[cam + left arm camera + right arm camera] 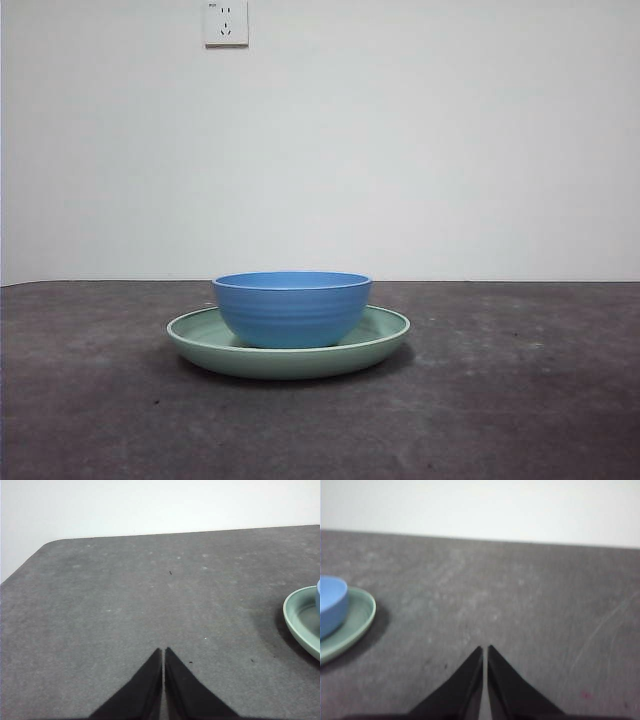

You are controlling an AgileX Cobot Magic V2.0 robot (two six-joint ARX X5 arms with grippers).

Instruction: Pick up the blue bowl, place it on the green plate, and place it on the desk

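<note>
The blue bowl (291, 307) stands upright inside the green plate (385, 335), which rests on the desk (520, 400) in the middle of the front view. My left gripper (163, 651) is shut and empty above bare desk, with the green plate (300, 615) well off to one side. My right gripper (485, 649) is shut too, holding nothing, with the blue bowl (331, 604) and green plate (357, 617) at the far side of its view. Neither arm shows in the front view.
A white wall with a power socket (226, 22) rises behind the desk. In the left wrist view the desk's rounded corner (47, 545) shows.
</note>
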